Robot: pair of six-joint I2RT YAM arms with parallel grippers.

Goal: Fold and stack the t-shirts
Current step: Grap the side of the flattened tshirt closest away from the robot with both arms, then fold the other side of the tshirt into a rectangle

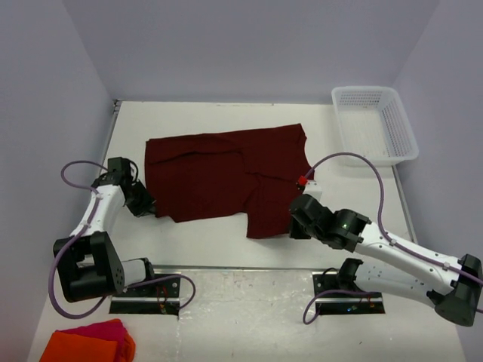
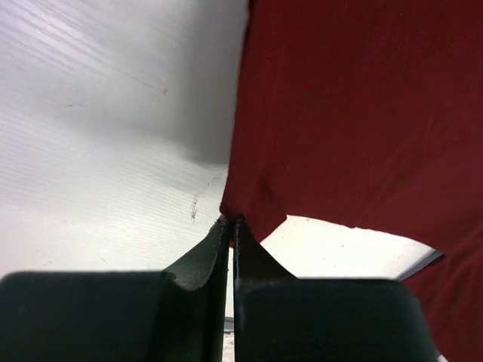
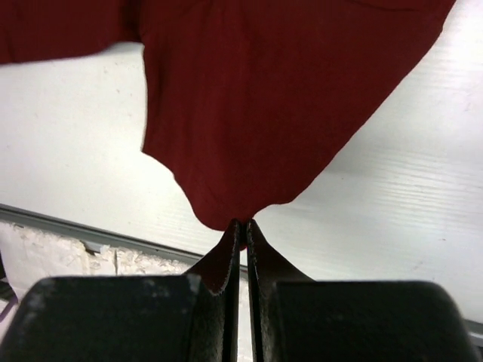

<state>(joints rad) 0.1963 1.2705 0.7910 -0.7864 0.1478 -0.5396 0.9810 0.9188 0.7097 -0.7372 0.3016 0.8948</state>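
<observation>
Surface (image 1: 215, 245): white, and the maroon t-shirt (image 1: 226, 173) lies spread across its middle, mostly flat, with a few creases. One flap hangs toward the near edge on the right side. My read is that it's laid open like this so both near corners can be picked up and carried over in one fold. Fold not yet made, this shirt not yet stacked.

Basket (image 1: 398, 124): white mesh, far right corner, well apart from the shirt and out of the way.

Left arm (image 1: 94, 219): rises from its base, then hooks back down and inward. That puts the left tool (image 1: 149, 205) low at the shirt's near-left corner.

Right arm (image 1: 407, 253): elbow swung out to its own right, forearm reaching back left, nearly level. The right tool (image 1: 296, 219) sits at the near tip of the hanging flap.

Left tool (image 2: 230, 222), wrist view: clenched, only a hairline gap, cloth corner nipped at the tips. Fabric next to it is up off the surface.

Right tool (image 3: 241, 224), wrist view: same story, clamped onto the rounded tip of the flap.

Both grips are thin tip pinches, so slip is the likely risk on the lift.

Orange and pink cloths (image 1: 90, 341): near-left corner, behind the arm bases.
</observation>
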